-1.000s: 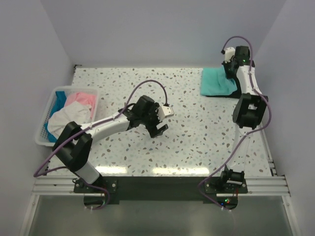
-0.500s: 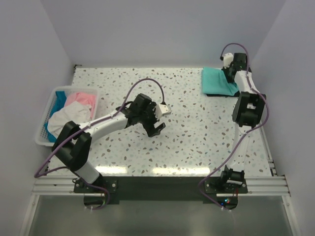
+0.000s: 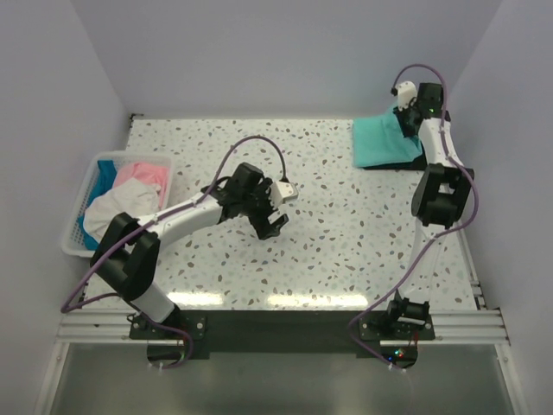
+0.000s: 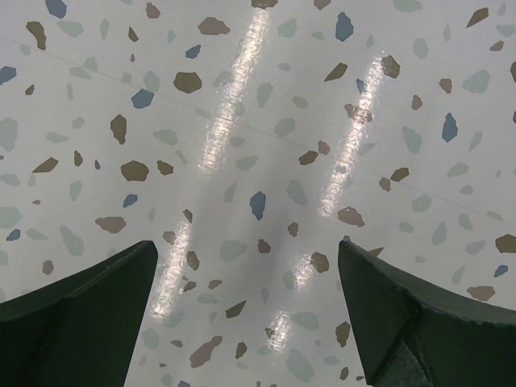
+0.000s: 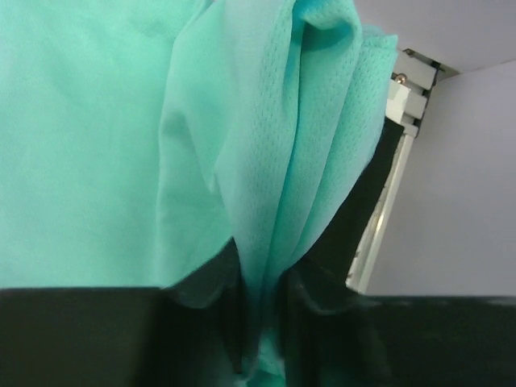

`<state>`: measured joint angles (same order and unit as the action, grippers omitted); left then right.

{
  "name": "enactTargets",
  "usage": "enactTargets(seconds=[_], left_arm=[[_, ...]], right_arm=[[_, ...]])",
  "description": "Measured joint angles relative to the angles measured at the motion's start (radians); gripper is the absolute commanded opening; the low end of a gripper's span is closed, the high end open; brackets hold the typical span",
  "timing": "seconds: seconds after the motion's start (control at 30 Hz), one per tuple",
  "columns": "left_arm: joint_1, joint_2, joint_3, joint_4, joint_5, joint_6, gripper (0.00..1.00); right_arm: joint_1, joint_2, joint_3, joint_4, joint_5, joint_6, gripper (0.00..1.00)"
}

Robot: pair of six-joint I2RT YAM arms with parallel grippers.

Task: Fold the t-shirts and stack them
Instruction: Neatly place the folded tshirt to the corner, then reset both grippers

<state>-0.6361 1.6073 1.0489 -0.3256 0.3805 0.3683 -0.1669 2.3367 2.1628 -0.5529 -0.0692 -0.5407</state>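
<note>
the right claw (image 3: pixel 406 115) has drawn back toward the far wall, pinching a fold of the teal shirt (image 5: pixel 97 145), which spreads ahead and left of it. the left claw (image 4: pixel 246 322) hangs spread wide over the speckled table (image 4: pixel 258 121).

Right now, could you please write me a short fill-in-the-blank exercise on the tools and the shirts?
1. The right tool is shut on a shirt whose colour is ___.
2. The left tool hangs over bare table with its jaws ___.
3. The basket holds a white shirt, a blue shirt and a ___ one.

Missing words: teal; open; pink.
</note>
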Motion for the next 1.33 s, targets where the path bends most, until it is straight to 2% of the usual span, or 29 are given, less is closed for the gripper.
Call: enactTargets(seconds=[0.03,0.07,0.13,0.17,0.33,0.5,0.67,0.8,0.93,1.07,1.2,1.33], left_arm=[[0.002,0.0,0.0,-0.002,0.004,0.002,1.0],[0.003,0.0,0.001,-0.005,0.007,0.004,1.0],[0.01,0.0,0.003,-0.007,0.018,0.01,1.0],[0.016,0.0,0.005,-0.008,0.023,0.01,1.0],[0.066,-0.011,0.017,-0.022,0.048,0.001,1.0],[0.142,-0.035,0.058,-0.048,0.091,-0.053,1.0],[0.248,-0.049,0.138,-0.081,0.141,-0.134,1.0],[0.332,-0.049,0.235,-0.126,0.162,-0.19,1.0],[0.424,-0.046,0.318,-0.178,0.187,-0.211,1.0],[0.508,-0.033,0.333,-0.256,0.199,-0.211,1.0],[0.56,-0.056,0.224,-0.294,0.203,-0.201,1.0],[0.579,-0.154,0.038,-0.328,0.188,-0.189,1.0]], right_arm=[[-0.001,0.001,0.002,-0.001,0.003,-0.006,0.47],[-0.002,0.002,0.002,0.0,0.008,-0.007,0.73],[-0.005,0.013,0.003,0.014,0.034,-0.012,0.89],[-0.006,0.019,0.004,0.023,0.046,-0.012,0.93],[-0.012,0.031,0.005,0.038,0.105,-0.009,0.99],[-0.015,-0.028,0.002,0.016,0.097,0.016,0.99],[-0.016,-0.19,-0.034,-0.06,0.015,0.088,0.99],[-0.016,-0.384,-0.114,-0.142,-0.102,0.167,0.99],[-0.015,-0.583,-0.282,-0.191,-0.22,0.246,0.99],[-0.012,-0.789,-0.592,-0.204,-0.308,0.292,0.99],[-0.01,-0.934,-0.861,-0.259,-0.346,0.292,0.99],[-0.009,-1.054,-1.026,-0.296,-0.35,0.267,0.99]])
